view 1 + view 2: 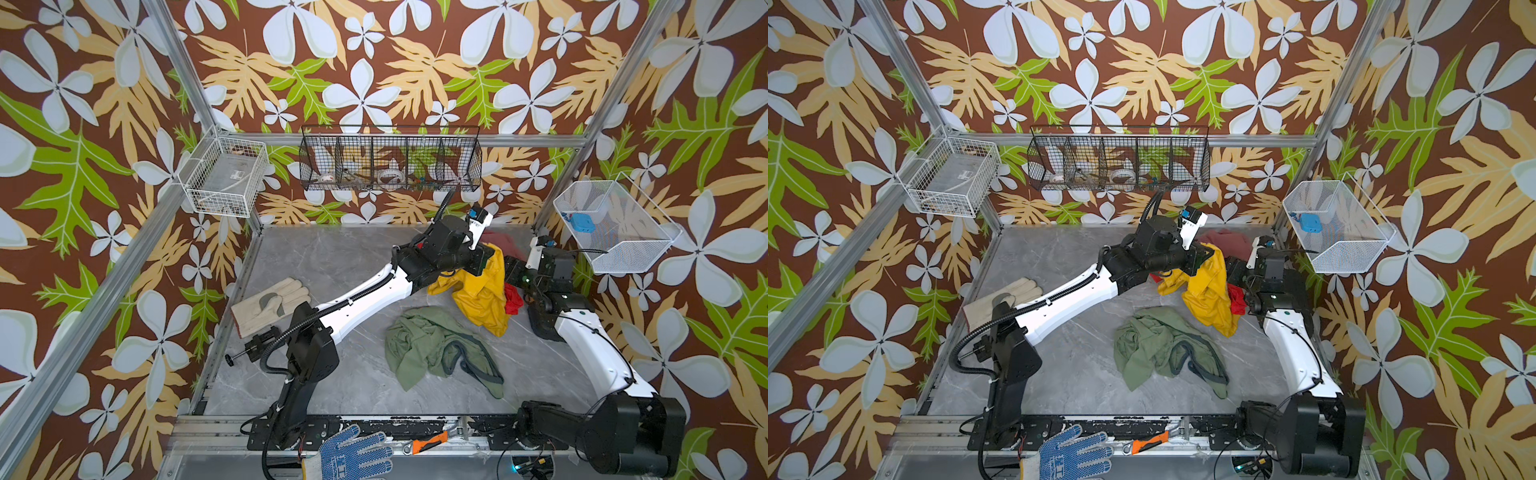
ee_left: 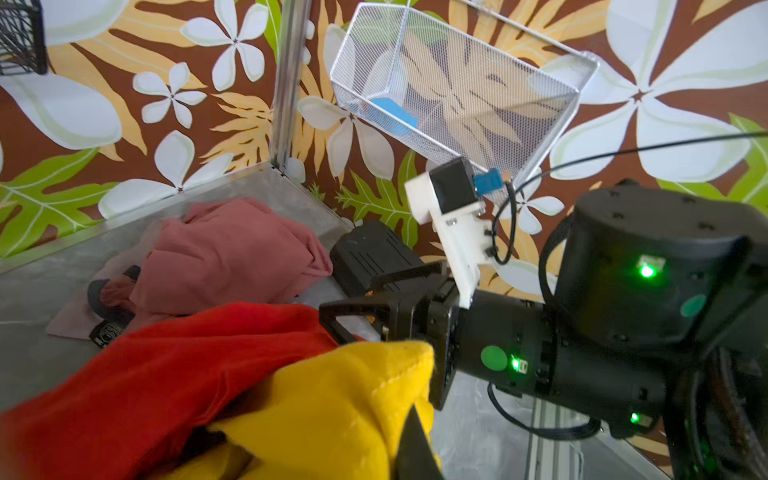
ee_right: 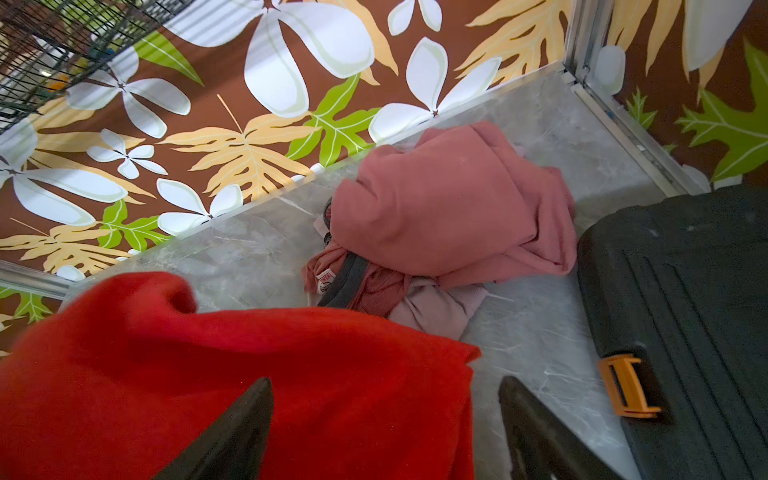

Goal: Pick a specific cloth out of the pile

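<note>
The mustard-yellow cloth point(image 1: 478, 291) point(image 1: 1208, 295) hangs lifted at the back right, its lower end down on the table. My left gripper point(image 1: 490, 259) point(image 2: 390, 419) is shut on its upper edge; only one dark finger point(image 2: 411, 449) shows past the fabric. The rest of the pile is the red cloth point(image 1: 513, 301) point(image 3: 208, 374) and a dusty pink garment point(image 1: 505, 243) point(image 3: 449, 208) behind it. My right gripper point(image 1: 509, 270) point(image 3: 384, 386) stands open right beside the yellow cloth, and the red cloth lies loose between its spread fingers.
An olive-green garment point(image 1: 432, 345) lies apart mid-table. A work glove point(image 1: 270, 303) and a black clamp point(image 1: 257, 345) sit at the left. A black case point(image 3: 685, 311) is by the right gripper. A white mesh basket point(image 1: 615, 226) hangs on the right wall.
</note>
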Available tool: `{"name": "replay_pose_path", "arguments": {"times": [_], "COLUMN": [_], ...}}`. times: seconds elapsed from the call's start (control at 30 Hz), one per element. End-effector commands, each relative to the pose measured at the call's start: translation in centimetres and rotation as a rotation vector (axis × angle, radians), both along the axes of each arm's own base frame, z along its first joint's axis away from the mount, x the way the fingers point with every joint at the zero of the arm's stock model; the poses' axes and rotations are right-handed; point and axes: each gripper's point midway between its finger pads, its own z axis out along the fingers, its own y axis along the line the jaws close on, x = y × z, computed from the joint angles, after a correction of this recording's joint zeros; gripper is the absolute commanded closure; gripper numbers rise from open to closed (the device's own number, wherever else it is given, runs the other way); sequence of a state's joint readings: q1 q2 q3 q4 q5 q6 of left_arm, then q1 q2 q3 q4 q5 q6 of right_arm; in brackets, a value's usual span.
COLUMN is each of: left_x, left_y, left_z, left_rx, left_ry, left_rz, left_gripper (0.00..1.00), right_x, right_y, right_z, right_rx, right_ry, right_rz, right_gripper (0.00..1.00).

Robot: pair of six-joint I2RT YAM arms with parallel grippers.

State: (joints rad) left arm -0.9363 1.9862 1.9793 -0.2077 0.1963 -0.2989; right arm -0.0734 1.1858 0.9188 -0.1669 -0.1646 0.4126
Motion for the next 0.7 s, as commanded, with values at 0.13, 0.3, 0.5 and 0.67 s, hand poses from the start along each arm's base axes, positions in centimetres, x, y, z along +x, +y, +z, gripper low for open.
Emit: {"name": "replay_pose_path", "arguments": {"times": [0.13,0.3,0.5,0.67], "left_x": [-2.3,-1.3,-1.6,-2.0], "left_y": [1.9,4.9,6.3,7.2], "left_z": [2.4,3.9,7.7,11.0], "left_rx": [-0.065,0.0,-0.033,-0.09], "left_ry": [-0.029,-0.104,-0.177,-0.236], "left_rz": [0.014,0.126,0.154,0.169], "left_gripper": [1.0,1.0,1.0,1.0], "right_x": [-1.3,-2.0,-2.5,-2.7], "right_y": [-0.2,0.1,0.3,0.2], "right_z": [0.5,-0.4,-0.4,0.1], "right_rx": [-0.05,-0.042,-0.053,-0.091], "right_ry": [0.023,0.034,0.02,-0.01], "right_rz": [0.01,0.027,0.04,0.051], "right_gripper": [0.13,0.14,0.14,0.12]}}
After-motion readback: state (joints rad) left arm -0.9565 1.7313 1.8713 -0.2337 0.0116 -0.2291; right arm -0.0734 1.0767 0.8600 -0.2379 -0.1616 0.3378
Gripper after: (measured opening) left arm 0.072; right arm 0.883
